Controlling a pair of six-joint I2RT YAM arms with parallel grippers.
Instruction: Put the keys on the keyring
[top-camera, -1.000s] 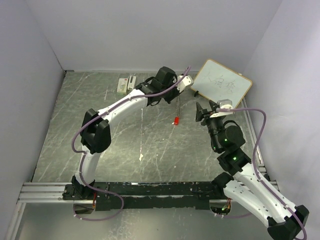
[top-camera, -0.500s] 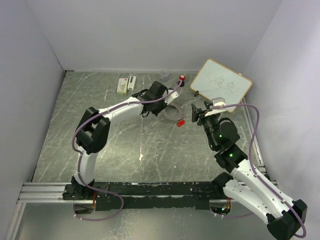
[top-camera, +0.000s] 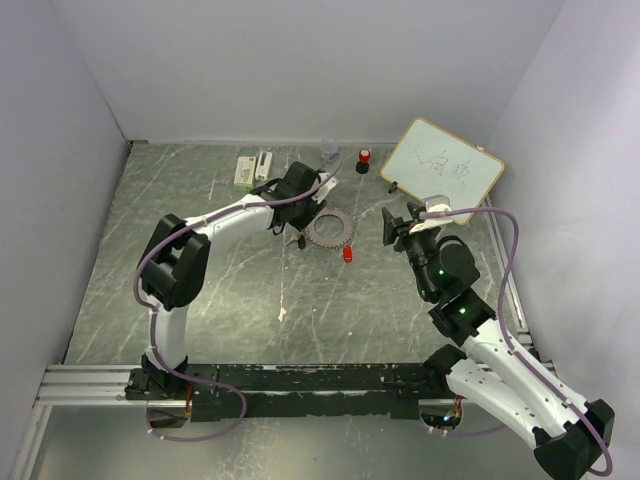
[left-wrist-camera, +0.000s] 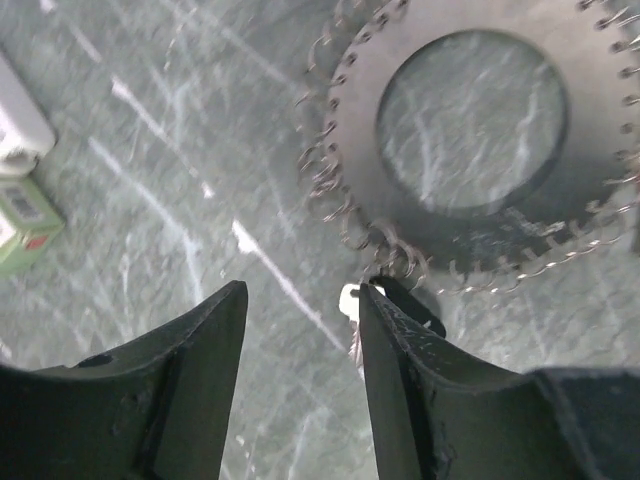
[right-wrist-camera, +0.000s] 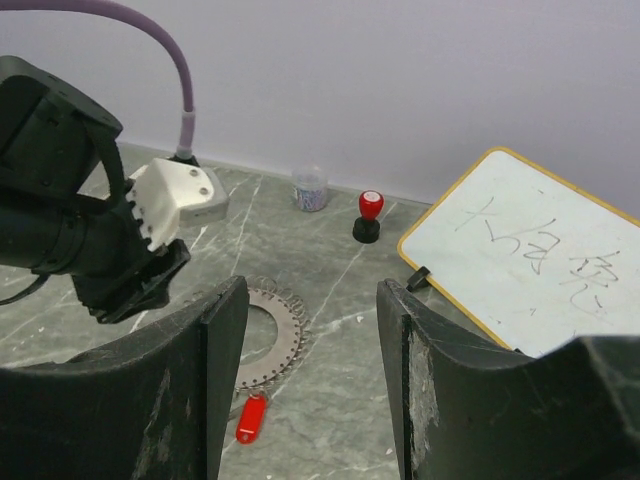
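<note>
While my left hand (left-wrist-camera: 300, 325) hangs low over the table (top-camera: 200, 250), its fingers spread with nothing between them, the toothed keyring (left-wrist-camera: 350, 140) lies flat just ahead of it. A small black piece, likely the black-headed key (left-wrist-camera: 408, 302), sits at the ring's near edge beside one of my fingers; it is partly hidden. The red-headed key (right-wrist-camera: 251, 417) lies on the table just beside the ring. My right hand (right-wrist-camera: 305, 340) hovers near, also spread wide and empty. Beyond the ring stand a red-topped cylinder (right-wrist-camera: 368, 216) and a whiteboard (right-wrist-camera: 520, 250).
</note>
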